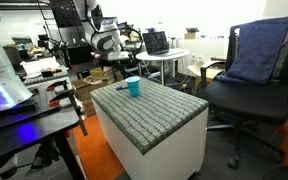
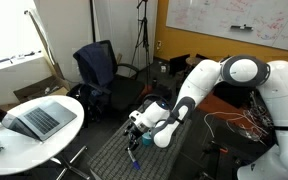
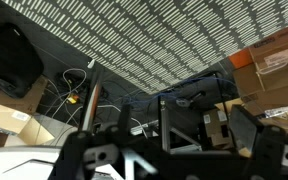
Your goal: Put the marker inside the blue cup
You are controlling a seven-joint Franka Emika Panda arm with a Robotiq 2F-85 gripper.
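The small teal-blue cup (image 1: 133,87) stands upright on the far part of the grey padded block (image 1: 154,108). A marker with a blue cap lies just beside it. My white arm (image 1: 106,41) is behind the block. In an exterior view my gripper (image 2: 134,124) hangs above the block's edge, with a bit of blue (image 2: 135,141) right below it. In the wrist view the two dark fingers (image 3: 206,125) are spread apart with nothing between them, and the padded surface (image 3: 154,40) fills the top.
A black office chair (image 1: 246,95) with a blue cloth over its back stands beside the block. A round white table (image 2: 34,125) holds a laptop. Cardboard boxes (image 3: 269,70), cables and desks fill the room. The floor by the block is orange.
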